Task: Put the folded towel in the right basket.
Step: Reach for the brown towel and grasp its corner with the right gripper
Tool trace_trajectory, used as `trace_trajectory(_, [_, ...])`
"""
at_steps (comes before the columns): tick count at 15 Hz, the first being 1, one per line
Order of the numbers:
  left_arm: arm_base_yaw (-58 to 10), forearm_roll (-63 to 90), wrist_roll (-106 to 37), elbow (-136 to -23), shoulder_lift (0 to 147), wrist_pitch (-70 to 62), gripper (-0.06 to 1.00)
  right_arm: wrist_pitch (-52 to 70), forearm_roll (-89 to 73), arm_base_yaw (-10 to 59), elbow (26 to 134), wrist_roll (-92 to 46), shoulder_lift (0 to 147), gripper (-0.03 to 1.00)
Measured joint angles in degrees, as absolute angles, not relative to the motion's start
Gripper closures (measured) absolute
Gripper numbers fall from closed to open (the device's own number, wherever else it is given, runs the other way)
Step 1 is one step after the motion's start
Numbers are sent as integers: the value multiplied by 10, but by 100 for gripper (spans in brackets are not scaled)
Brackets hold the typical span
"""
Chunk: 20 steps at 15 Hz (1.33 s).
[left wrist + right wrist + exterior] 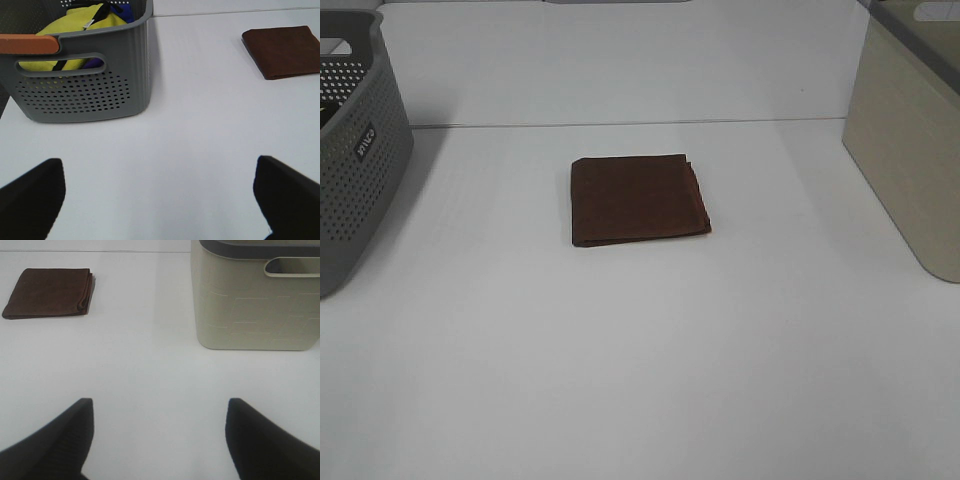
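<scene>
Evidently soft and light, the folded towel (47, 293) lies flat on the table (640, 380), well beyond the right gripper (159, 437). That gripper's fingers (65, 440) are spread wide and hold nothing. The beige right basket (252, 305) stands nearer those fingertips than the cloth does. The left gripper (160, 200) is likewise spread and empty. The cloth will probably sag and unfold if only one layer is caught, so the pinch should take the whole stack at its layered edge, which faces the basket.
</scene>
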State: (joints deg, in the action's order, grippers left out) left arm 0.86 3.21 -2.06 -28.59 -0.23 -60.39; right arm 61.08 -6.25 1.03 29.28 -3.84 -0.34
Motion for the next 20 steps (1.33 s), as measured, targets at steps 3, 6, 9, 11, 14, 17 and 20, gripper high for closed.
trace_trajectory(3, [9,32,-21,-286,-2,-604,-2,611,-62,10,293,-38,-3,27])
trace_trajectory(6, [9,32,-21,-286,-2,-604,-2,611,-62,10,293,-38,-3,27])
trace_trajectory(9, [9,32,-21,-286,-2,-604,-2,611,-62,10,293,-38,-3,27])
trace_trajectory(11, [9,32,-21,-286,-2,-604,-2,611,-62,10,293,-38,-3,27])
trace_trajectory(14, [9,32,-21,-286,-2,-604,-2,611,-62,10,293,-38,-3,27])
trace_trajectory(17, [9,32,-21,-286,-2,-604,-2,611,-62,10,293,-38,-3,27])
trace_trajectory(20, [9,32,-21,-286,-2,-604,-2,611,-62,10,293,-38,-3,27])
